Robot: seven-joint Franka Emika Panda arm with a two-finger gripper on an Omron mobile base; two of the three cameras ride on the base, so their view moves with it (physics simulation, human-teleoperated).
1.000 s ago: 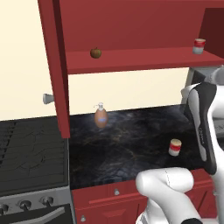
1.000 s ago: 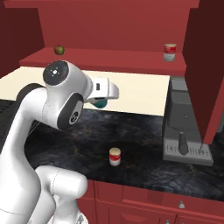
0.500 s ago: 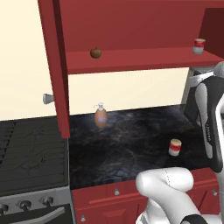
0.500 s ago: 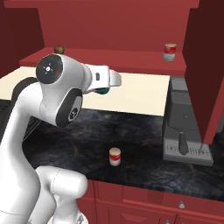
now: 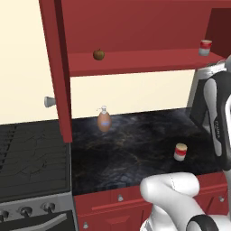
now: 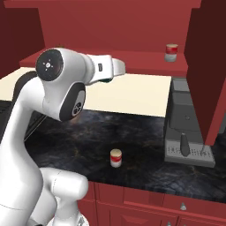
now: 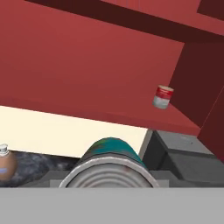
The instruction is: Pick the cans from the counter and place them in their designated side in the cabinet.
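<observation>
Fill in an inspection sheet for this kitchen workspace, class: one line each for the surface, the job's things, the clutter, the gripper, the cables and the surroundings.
Surface: black counter, glossy, faintly veined, above red drawers.
Job's things: teal can held in the gripper; one red-banded can stands on the counter; another red-and-white can stands at the right end of the cabinet shelf.
Clutter: brown soap bottle at the back of the counter; small brown apple on the shelf.
Gripper: shut on the teal can, raised towards the shelf; fingertips hidden.
Cables: nothing seen.
Surroundings: black stove left of the counter; grey appliance at its right; cream wall behind.
</observation>
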